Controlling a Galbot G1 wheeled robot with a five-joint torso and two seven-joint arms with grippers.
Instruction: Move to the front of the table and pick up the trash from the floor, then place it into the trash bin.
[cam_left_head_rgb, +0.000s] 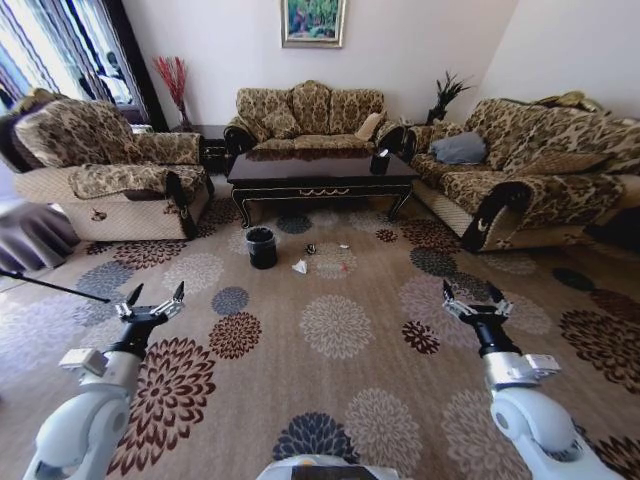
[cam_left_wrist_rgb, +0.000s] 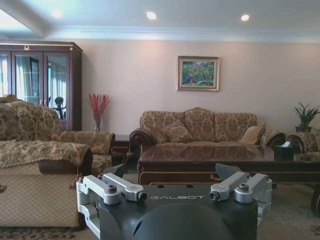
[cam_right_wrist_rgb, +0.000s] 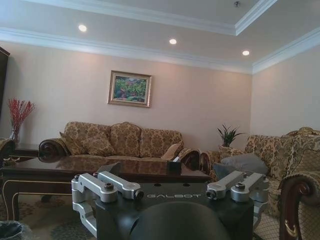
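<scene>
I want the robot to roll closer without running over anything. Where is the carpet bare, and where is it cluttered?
The floor is bare between the left gripper and right gripper, up to mid-carpet. It is crowded just before the table: the trash bin, then the trash to its right.

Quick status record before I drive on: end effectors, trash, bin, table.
left end effector: open, empty, held above the floor
right end effector: open, empty, held above the floor
trash bin: upright on the floor, in front of the table's left end
trash: small pieces on the floor right of the bin
table: ahead, still at a distance
</scene>
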